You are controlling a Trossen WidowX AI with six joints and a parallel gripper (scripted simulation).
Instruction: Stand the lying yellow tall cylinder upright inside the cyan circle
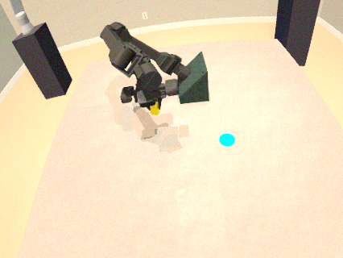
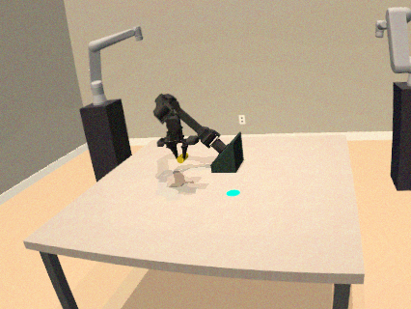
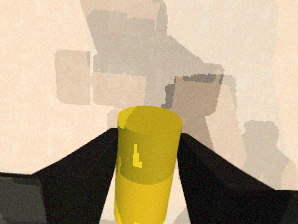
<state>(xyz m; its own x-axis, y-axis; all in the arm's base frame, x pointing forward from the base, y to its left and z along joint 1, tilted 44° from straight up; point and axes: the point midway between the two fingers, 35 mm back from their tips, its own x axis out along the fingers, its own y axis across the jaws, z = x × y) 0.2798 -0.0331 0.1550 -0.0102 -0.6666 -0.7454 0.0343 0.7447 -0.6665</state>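
The yellow cylinder is grasped by the gripper, with one dark finger along each side of it. Held up off the bench, it shows one round end toward the camera in the exterior view, so it looks tipped over rather than upright; its exact tilt is hard to tell. In the wrist view its near part runs out of the frame.

Below the gripper, overlapping shadows spread across the bench. The cyan circle, a flat round mark, lies lower than the gripper and well apart from it, off to its right in the top and exterior views and closer to the exterior camera. The cylinder is outside the circle.

Near the gripper, also on its right in those two views, stands the dark green wedge, where the black arm is mounted. It sits farther back than the circle.

Well beyond the gripper, past the bench, a black pedestal stands to the left and another dark pedestal to the right, each bearing a grey arm in the exterior view.
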